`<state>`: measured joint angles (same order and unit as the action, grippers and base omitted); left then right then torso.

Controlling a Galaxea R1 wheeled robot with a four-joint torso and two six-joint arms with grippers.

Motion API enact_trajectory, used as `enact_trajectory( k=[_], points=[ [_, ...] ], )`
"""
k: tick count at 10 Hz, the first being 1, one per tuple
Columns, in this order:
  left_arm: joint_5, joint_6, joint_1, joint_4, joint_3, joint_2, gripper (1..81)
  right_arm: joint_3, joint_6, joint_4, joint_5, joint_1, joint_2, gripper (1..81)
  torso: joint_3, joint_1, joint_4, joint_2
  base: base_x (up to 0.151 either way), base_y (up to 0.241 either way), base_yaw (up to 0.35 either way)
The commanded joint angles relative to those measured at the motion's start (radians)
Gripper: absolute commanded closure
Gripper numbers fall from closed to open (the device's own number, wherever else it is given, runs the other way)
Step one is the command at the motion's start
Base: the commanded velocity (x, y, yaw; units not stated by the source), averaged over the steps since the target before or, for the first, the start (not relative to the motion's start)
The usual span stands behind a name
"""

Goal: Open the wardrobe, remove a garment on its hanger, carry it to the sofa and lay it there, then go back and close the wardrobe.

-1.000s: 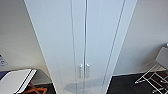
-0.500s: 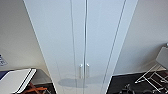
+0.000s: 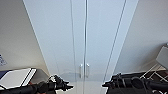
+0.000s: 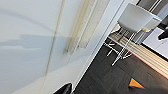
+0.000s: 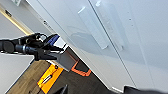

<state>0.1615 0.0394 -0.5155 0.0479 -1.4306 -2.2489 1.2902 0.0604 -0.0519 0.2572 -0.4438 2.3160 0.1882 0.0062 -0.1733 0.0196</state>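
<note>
Straight ahead stands the wardrobe (image 3: 82,37), both doors shut. Left gripper (image 3: 65,87) and right gripper (image 3: 107,85) hover just beside the paired handles (image 3: 84,70) — whether either is clenched, I cannot tell. Doors look light, rigid, smooth — best hooked by a handle.

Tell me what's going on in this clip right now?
The robot stands facing a white wardrobe whose two doors are both shut, with the small handles side by side at the middle seam. Its two arms reach forward low in the head view, the left tool and the right tool either side of the handles, neither touching them. A white chair stands nearby.
</note>
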Motion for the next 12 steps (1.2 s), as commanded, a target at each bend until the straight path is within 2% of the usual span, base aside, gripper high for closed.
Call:
enact_trajectory(
  k=[1, 3, 5, 7, 8, 9, 12],
  points=[
    [0.061, -0.021, 0.173, -0.02, -0.071, -0.038, 1.0, 0.052, 0.018, -0.017, 0.037, 0.173, 0.033, 1.0, 0.0, 0.0, 0.0, 0.0, 0.0, 0.0, 0.0],
    [0.061, -0.035, 0.183, -0.019, -0.135, -0.094, 1.0, 0.125, 0.018, -0.016, 0.042, 0.184, 0.117, 1.0, 0.0, 0.001, 0.0, 0.0, 0.0, 0.0, 0.0],
    [0.061, -0.038, 0.208, -0.02, -0.172, -0.13, 1.0, 0.24, 0.018, -0.013, 0.108, 0.2, 0.218, 1.0, 0.001, 0.001, 0.0, -0.001, 0.0, 0.0, 0.0],
    [0.062, -0.049, 0.234, -0.02, -0.191, -0.158, 1.0, 0.313, 0.016, 0.023, 0.12, 0.248, 0.292, 1.0, 0.002, 0.002, 0.0, -0.001, 0.0, 0.0, 0.0],
    [0.062, -0.05, 0.243, -0.017, -0.194, -0.173, 1.0, 0.332, 0.016, 0.059, 0.169, 0.277, 0.306, 1.0, 0.002, 0.002, 0.0, -0.001, 0.0, 0.0, 0.0],
    [0.062, -0.05, 0.246, -0.017, -0.2, -0.184, 1.0, 0.354, 0.018, 0.066, 0.191, 0.302, 0.309, 1.0, 0.002, 0.002, 0.0, -0.002, 0.0, 0.0, 0.0],
    [0.058, -0.05, 0.249, -0.02, -0.261, -0.258, 1.0, 0.377, 0.018, 0.064, 0.149, 0.317, 0.328, 1.0, 0.002, 0.003, 0.0, -0.002, 0.0, 0.0, 0.0]
  ],
)
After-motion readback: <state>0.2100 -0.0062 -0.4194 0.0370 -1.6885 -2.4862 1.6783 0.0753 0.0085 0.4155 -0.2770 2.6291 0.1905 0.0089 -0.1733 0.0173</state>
